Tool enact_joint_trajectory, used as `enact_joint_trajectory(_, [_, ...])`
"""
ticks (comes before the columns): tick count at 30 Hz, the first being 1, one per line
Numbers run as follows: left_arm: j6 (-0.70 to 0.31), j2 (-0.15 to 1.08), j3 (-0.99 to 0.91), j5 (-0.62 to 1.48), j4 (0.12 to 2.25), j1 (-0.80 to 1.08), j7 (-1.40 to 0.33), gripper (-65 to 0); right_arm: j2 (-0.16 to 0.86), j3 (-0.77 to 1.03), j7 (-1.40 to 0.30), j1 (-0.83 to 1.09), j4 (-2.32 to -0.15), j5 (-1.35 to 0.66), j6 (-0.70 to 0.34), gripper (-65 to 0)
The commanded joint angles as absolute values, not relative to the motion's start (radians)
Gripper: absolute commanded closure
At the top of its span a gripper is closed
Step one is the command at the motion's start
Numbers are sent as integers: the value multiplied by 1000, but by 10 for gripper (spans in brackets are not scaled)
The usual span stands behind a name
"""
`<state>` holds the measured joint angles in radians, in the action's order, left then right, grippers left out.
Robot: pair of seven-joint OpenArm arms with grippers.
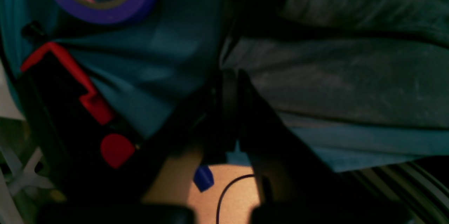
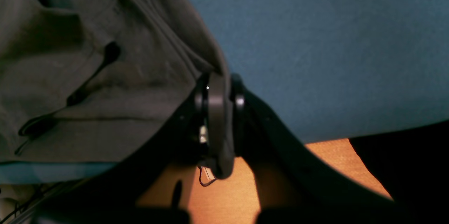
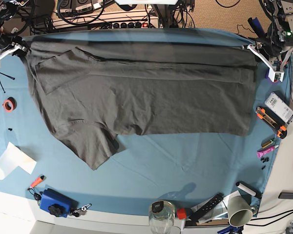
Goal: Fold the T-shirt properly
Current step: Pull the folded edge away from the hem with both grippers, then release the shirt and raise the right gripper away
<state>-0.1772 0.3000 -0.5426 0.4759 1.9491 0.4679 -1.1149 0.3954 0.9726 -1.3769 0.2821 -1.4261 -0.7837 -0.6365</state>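
The dark grey T-shirt (image 3: pixel 146 97) lies spread wide across the blue-teal tablecloth (image 3: pixel 185 165), with one sleeve pointing toward the front left. Its far edge runs taut between my two grippers. My left gripper (image 3: pixel 250 48) is at the far right corner, shut on the T-shirt's edge; the left wrist view shows its closed fingertips (image 1: pixel 229 74) pinching the grey cloth (image 1: pixel 333 80). My right gripper (image 3: pixel 20 47) is at the far left corner, shut on the T-shirt's edge; the right wrist view shows the closed tips (image 2: pixel 219 81) against the fabric (image 2: pixel 87 94).
A purple tape roll (image 1: pixel 105 2) and a black-and-red knife (image 1: pixel 70 94) lie close to the left gripper. A white device (image 3: pixel 279 107) and markers (image 3: pixel 265 153) line the right edge. A red tape roll (image 3: pixel 9 104) sits at the left. A jar (image 3: pixel 161 214) and a cup (image 3: pixel 239 209) stand at the front.
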Motion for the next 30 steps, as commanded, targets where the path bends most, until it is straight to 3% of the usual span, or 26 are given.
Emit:
enact_joint_trajectory(1, [-171,319,-553,450,1962,468,-1107,-25,427,988,-1379,283,-1439,-760,-633,0])
enact_joint_trajectory(4, [-170,319,-553,450,1962,468,-1108,-156,427,988,-1382,283,-1439,-764,-632,-43])
enact_joint_trajectory(7, [-170,319,-553,450,1967,468,-1139,-207,429,988,-1396,283,-1439,-780,-632,-91])
enact_joint_trajectory(17, [-170,319,-553,348,2096,468,-1116,-207,509,992,-1396,282,-1440,-964,-627,-91])
enact_joint_trajectory(26, [-170,318,-553,306,2128,468,-981,-207,532,992,-1396,256,-1440,-976,-628,-91])
enact_joint_trajectory(30, [-169,319,-553,308,2129,459,-943,-207,532,991,-1275,179,-1440,-976,-628,-91])
